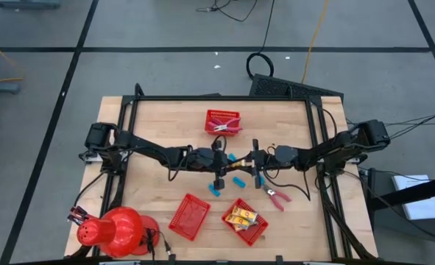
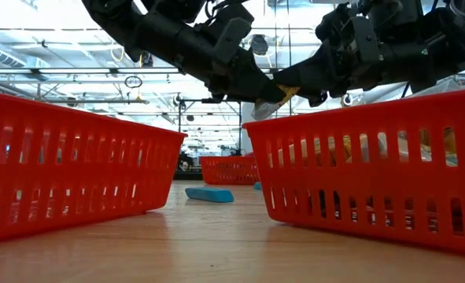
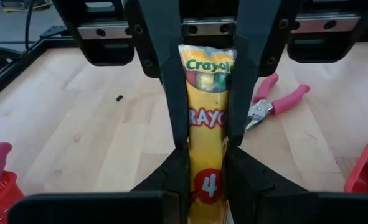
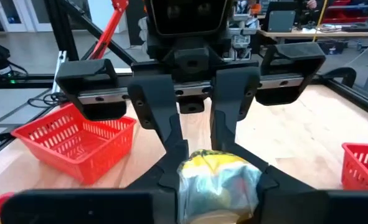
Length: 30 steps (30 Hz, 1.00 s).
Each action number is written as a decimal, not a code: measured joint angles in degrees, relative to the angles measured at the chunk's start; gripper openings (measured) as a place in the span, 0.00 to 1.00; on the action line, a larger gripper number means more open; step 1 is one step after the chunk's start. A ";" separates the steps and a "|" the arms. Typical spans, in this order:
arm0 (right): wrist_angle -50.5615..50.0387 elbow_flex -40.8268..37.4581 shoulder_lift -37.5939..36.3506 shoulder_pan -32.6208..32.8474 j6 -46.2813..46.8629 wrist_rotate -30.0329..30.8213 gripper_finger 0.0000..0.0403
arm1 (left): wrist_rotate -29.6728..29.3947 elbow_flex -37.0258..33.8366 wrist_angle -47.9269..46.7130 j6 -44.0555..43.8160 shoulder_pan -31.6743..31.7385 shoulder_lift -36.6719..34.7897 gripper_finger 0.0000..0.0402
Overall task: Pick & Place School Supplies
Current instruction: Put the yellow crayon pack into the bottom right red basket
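Observation:
A yellow Crayola crayon pack [image 3: 207, 118] is held in the air between my two grippers over the middle of the table. My left gripper [image 3: 207, 155] is shut on one half of it and my right gripper [image 4: 215, 168] on the other, the two facing each other fingertip to fingertip. The low view shows the pack [image 2: 278, 97] well above the table. Light-blue blocks [image 1: 238, 180] lie on the table under the grippers. Pink-handled pliers [image 1: 277, 197] lie flat on the right. My left gripper pinches the pack's end with the number 4 [image 3: 207, 183] between its two fingers, coming level from the table's left, fingers along the pack. The pack is lifted clear and lies roughly level. My right gripper pinches the opposite end, with the Crayola flap [image 3: 207, 68], between its two fingers [image 3: 246, 93], coming level from the table's right. Its own view shows the pack's plastic-wrapped end [image 4: 216, 177] between the fingers.
A red basket [image 1: 223, 121] at the far middle holds pink-handled tools. One near basket [image 1: 189, 216] shows nothing inside; the other [image 1: 244, 221] holds yellow packs. A big red dome [image 1: 114, 232] sits at the near left corner. Bare wood lies on both sides.

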 joint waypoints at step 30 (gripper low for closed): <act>-1.01 -0.09 -3.28 14.66 -1.24 8.91 0.18 | -11.36 0.04 -20.81 2.29 -7.61 -9.31 0.75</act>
